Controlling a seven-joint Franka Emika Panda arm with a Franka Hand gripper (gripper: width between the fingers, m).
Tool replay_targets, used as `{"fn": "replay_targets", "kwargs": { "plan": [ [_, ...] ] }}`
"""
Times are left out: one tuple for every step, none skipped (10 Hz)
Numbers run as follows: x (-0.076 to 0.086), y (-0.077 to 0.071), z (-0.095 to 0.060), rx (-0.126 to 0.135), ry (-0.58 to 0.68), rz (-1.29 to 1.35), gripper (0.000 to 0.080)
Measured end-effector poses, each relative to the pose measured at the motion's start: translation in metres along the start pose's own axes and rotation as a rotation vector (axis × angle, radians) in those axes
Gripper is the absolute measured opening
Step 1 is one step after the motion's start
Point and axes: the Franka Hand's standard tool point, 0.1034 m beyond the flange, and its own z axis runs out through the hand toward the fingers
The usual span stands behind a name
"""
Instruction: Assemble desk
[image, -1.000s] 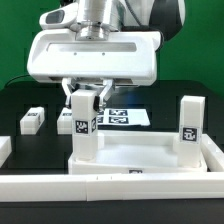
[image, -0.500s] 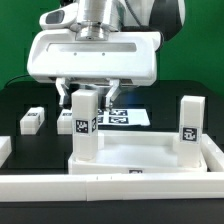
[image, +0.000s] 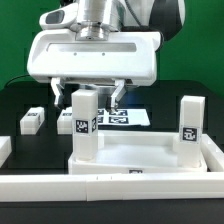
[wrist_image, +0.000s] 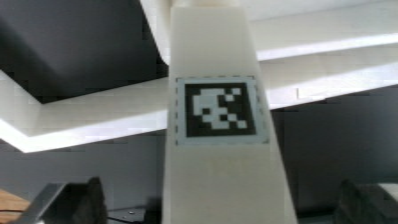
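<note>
The gripper (image: 86, 97) is released, its fingers (image: 54, 96) spread apart on either side of a white square leg (image: 85, 128) and not touching it. The leg stands upright, long axis vertical, in the desk top (image: 140, 152) corner at the exterior view's left. A second leg (image: 188, 122) stands upright at the right corner.

exterior: you sit low and near, facing the arm (image: 95, 15) across the surface (image: 15, 100) | wrist: you look down, very close | shared: upright leg (image: 86, 125) (wrist_image: 217, 110)

Smooth matt white plastic leg (image: 85, 125)
</note>
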Motion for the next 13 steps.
{"fn": "replay_targets", "kwargs": {
  "plan": [
    [0.0,0.0,0.0,0.0,0.0,0.0,0.0649],
    [0.0,0.0,0.0,0.0,0.0,0.0,0.0649],
    [-0.001,0.0,0.001,0.002,-0.013,0.001,0.0649],
    [0.0,-0.003,0.0,0.014,-0.068,0.01,0.0649],
    [0.008,-0.002,-0.003,0.017,-0.065,0.016,0.0649],
    [0.007,0.001,-0.002,0.017,-0.089,0.025,0.0649],
    [0.003,-0.001,0.0,0.032,-0.18,0.036,0.0649],
    [0.007,-0.005,-0.001,0.052,-0.285,0.048,0.0649],
    [0.008,-0.004,0.0,0.062,-0.361,0.058,0.0649],
    [0.01,-0.003,-0.001,0.072,-0.421,0.067,0.0649],
    [0.01,-0.004,-0.005,0.09,-0.534,0.076,0.0649],
    [0.012,-0.004,-0.003,0.098,-0.606,0.081,0.0649],
    [0.011,-0.002,0.001,0.097,-0.647,0.091,0.0649]
  ]
}}
